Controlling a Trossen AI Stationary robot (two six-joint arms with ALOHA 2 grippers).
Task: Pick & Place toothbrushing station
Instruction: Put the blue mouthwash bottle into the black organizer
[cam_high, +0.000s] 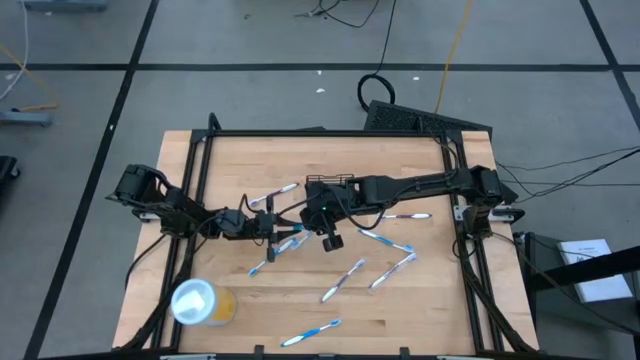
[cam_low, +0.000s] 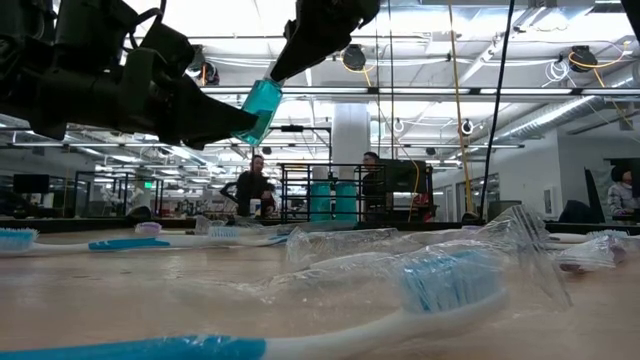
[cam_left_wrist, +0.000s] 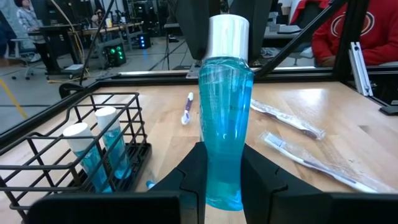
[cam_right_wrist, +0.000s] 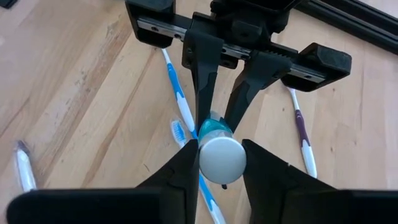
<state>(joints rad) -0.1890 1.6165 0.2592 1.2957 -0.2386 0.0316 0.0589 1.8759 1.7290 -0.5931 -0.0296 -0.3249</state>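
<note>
A clear blue bottle (cam_left_wrist: 225, 130) with a white cap (cam_right_wrist: 222, 158) hangs above the middle of the table, held from two sides. My left gripper (cam_left_wrist: 222, 180) is shut on its lower body. My right gripper (cam_right_wrist: 222, 163) comes down from above and is closed on the cap. The toothbrushing station (cam_left_wrist: 74, 143), a black wire holder (cam_high: 335, 185), stands on the table just beyond the grippers. Two more blue bottles (cam_left_wrist: 99, 149) stand upright in it. In the low view the bottle (cam_low: 262, 105) shows between both dark grippers. My left gripper pinches the bottle's lower body (cam_left_wrist: 224, 168) between its two fingers (cam_left_wrist: 193, 174), coming in level from the table's left. The bottle stands roughly upright in the hold, clear of the table. My right gripper has the white cap (cam_right_wrist: 222, 155) between its two fingers (cam_right_wrist: 186, 165), slanting down from the table's right.
Several toothbrushes lie scattered on the wooden table, some in clear wrappers (cam_high: 345, 280) (cam_high: 310, 333) (cam_high: 405, 215) (cam_left_wrist: 292, 118). A yellow cup with a white lid (cam_high: 200, 300) stands near the front left corner. People show in the room beyond the table.
</note>
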